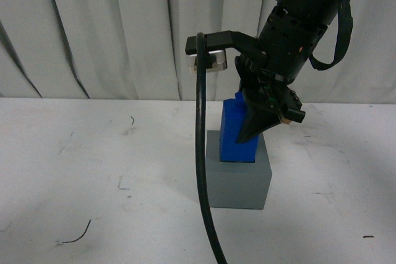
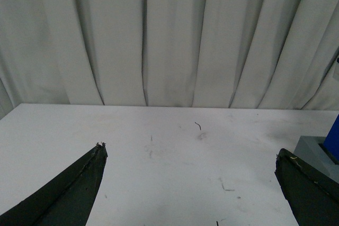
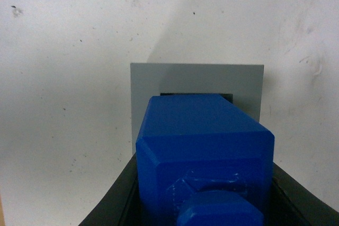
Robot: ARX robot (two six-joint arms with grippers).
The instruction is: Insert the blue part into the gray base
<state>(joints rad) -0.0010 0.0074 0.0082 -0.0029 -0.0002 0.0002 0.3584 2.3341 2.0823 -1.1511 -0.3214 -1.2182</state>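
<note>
The gray base (image 1: pixel 240 180) stands on the white table near the middle. The blue part (image 1: pixel 236 131) stands upright with its lower end in the base's top recess. My right gripper (image 1: pixel 255 134) comes down from above and is shut on the blue part. In the right wrist view the blue part (image 3: pixel 204 141) with its round knob fills the space between the dark fingers, and the gray base (image 3: pixel 153 80) shows beyond it. My left gripper (image 2: pixel 190 157) is open and empty over bare table, with the gray base (image 2: pixel 313 152) beside one finger.
A black cable (image 1: pixel 202 165) hangs in front of the base's left side. The white table (image 1: pixel 93 171) has small dark marks and a bit of wire (image 1: pixel 77 234) at the front left. A pale curtain (image 1: pixel 93 29) hangs behind.
</note>
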